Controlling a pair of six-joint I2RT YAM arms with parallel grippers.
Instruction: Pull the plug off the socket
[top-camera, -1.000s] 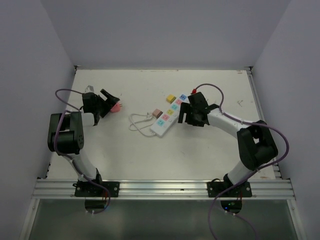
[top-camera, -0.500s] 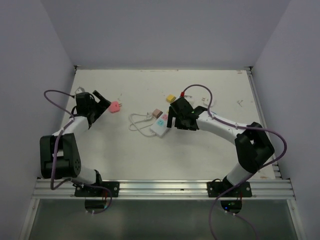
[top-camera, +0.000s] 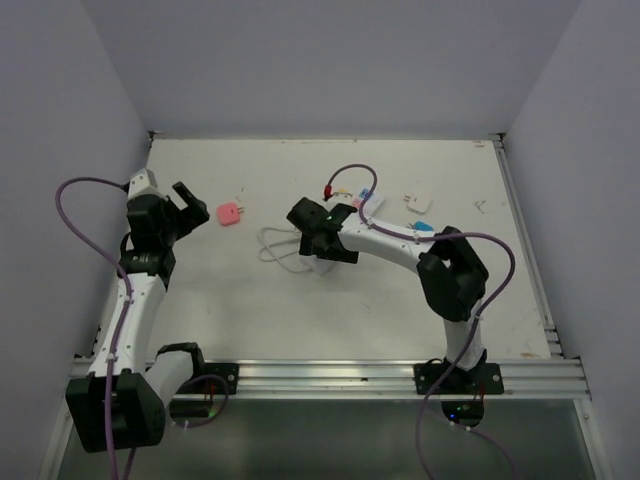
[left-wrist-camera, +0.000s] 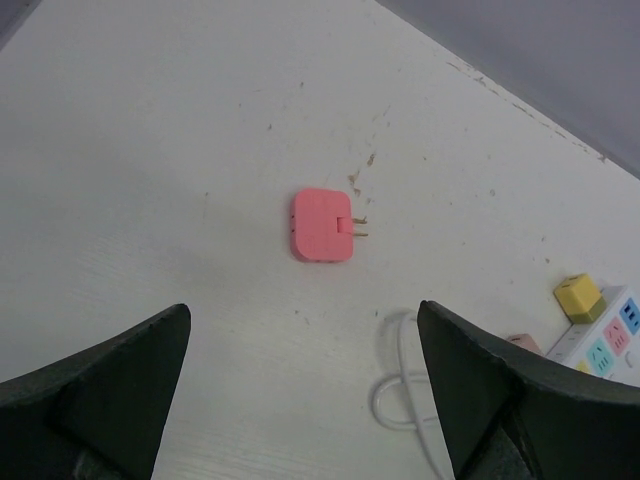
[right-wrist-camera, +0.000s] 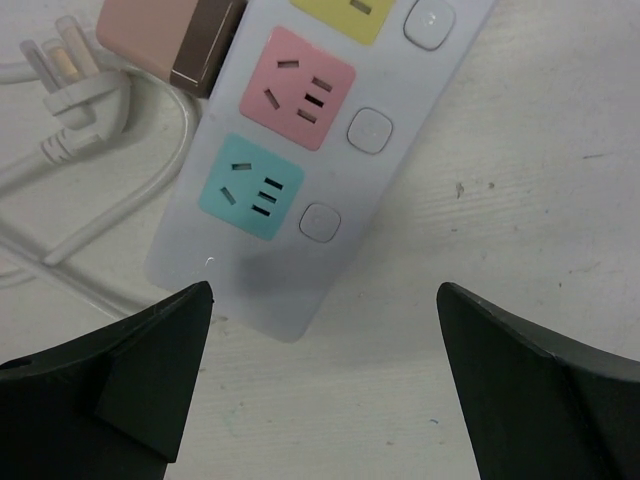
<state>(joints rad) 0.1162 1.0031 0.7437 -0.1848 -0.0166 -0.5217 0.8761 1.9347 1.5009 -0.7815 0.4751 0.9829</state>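
Note:
The white power strip (right-wrist-camera: 300, 150) lies slanted mid-table, its pink (right-wrist-camera: 297, 90) and teal (right-wrist-camera: 250, 188) outlet faces empty. My right gripper (right-wrist-camera: 325, 400) is open just above the strip's near end, touching nothing; in the top view (top-camera: 325, 250) my arm hides most of the strip (top-camera: 367, 203). A yellow cube plug (left-wrist-camera: 580, 297) sits beside the strip's far part. A pink plug (left-wrist-camera: 322, 225) lies loose on the table, prongs pointing right. My left gripper (left-wrist-camera: 305, 400) is open and empty, drawn back from it (top-camera: 185, 205).
The strip's looped white cord (top-camera: 278, 245) lies left of it, its pronged end (right-wrist-camera: 60, 60) free. A tan plug (right-wrist-camera: 170, 35) lies against the strip's left side. Small white (top-camera: 415, 203) and blue (top-camera: 425, 226) pieces lie right of the strip.
My left gripper rose from the pink plug and drew back left; the plug stays on the table. My right gripper moved left along the strip to its near end.

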